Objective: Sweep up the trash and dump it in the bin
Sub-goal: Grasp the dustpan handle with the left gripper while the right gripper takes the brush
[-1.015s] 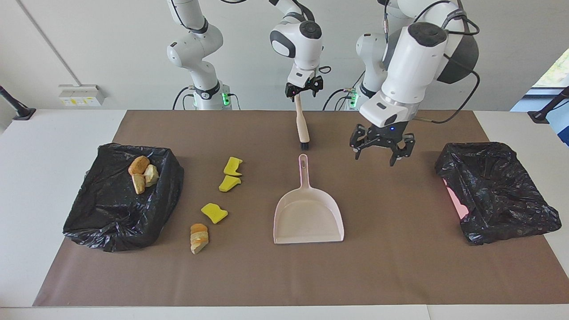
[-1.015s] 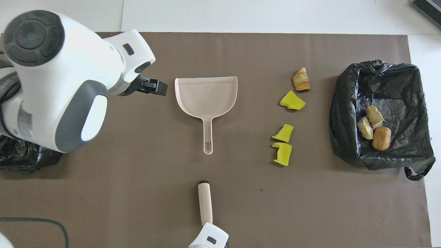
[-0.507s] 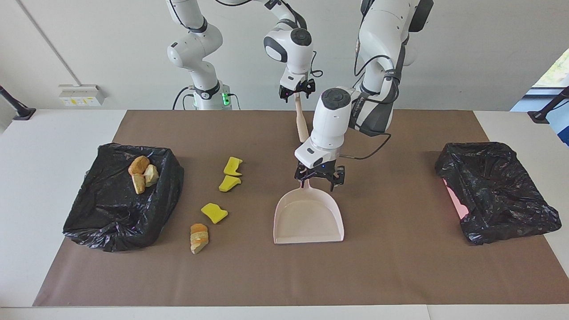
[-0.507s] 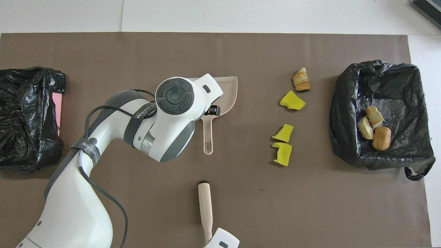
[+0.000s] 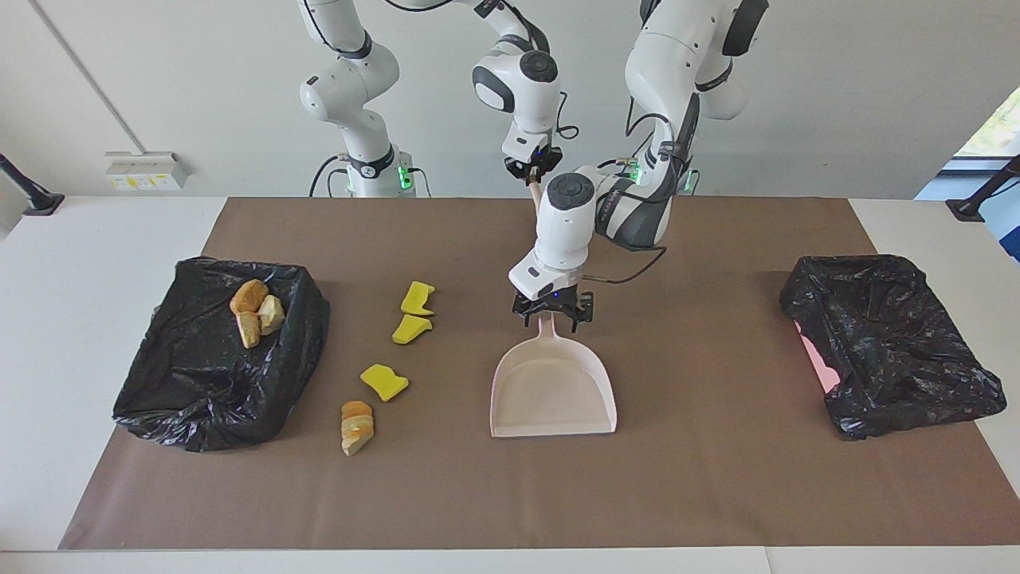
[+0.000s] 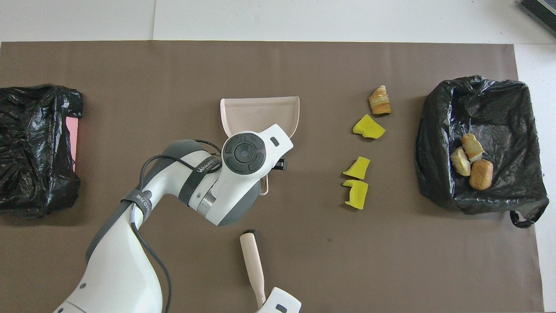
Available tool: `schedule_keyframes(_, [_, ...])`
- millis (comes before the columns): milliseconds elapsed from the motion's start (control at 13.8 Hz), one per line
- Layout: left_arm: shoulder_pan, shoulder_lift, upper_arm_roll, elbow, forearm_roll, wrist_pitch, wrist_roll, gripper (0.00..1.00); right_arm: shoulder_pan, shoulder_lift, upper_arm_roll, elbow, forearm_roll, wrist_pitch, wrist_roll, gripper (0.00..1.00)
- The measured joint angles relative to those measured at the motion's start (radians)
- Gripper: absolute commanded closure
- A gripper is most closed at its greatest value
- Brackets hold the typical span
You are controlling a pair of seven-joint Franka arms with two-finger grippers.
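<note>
Left tool [image 5: 550, 319] sits low at the centre of the facing view, its fingers spread wide either side of the pink dustpan's [image 5: 554, 391] handle. Half a second ago it was at the pan's neck, and a second ago high over bare mat. Right tool [image 5: 532, 169], at upper centre, is clamped on the brush [image 6: 252, 261], which now hangs tilted rather than straight. The trash has not moved: three yellow chunks [image 5: 410, 328] and one bread piece [image 5: 356, 426] lie on the mat at mid-frame, and three bread pieces [image 5: 255, 311] lie in the black-lined bin [image 5: 199, 391] at the right arm's end of the counter. White lettering on the left arm's dark band [image 6: 204, 167] is too small to read.
</note>
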Motion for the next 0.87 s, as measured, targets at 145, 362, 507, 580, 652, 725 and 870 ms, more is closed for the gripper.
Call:
schedule_keyframes(145, [0.0,-0.02,0.004,0.0,0.0,-0.001,0.0,0.34,0.0,0.0,0.0,0.0,0.0,0.0,-0.015,1.0])
schedule_keyframes(362, [-0.001,-0.034,0.0,-0.005,0.0,-0.003,0.0,0.41,-0.007,-0.01,-0.007,0.019,-0.024,-0.071,-0.034,1.0])
schedule_keyframes(507, [-0.005,-0.039,-0.003,-0.02,0.0,-0.003,0.0,0.41,-0.053,-0.061,-0.011,0.039,-0.039,-0.167,-0.089,1.0])
schedule_keyframes(580, [-0.006,-0.042,-0.003,-0.029,0.0,-0.003,-0.001,0.5,-0.085,-0.096,-0.013,0.043,-0.044,-0.214,-0.123,1.0])
schedule_keyframes(652, [-0.007,-0.043,-0.003,-0.035,0.0,-0.003,-0.001,0.7,-0.12,-0.133,-0.014,0.043,-0.06,-0.26,-0.153,1.0])
schedule_keyframes(725, [-0.008,-0.045,-0.003,-0.039,0.0,-0.003,-0.001,0.91,-0.156,-0.165,-0.015,0.042,-0.08,-0.294,-0.179,1.0])
schedule_keyframes(870, [-0.008,-0.048,-0.002,-0.04,0.0,-0.003,0.0,1.0,-0.233,-0.199,-0.017,0.035,-0.119,-0.32,-0.218,1.0])
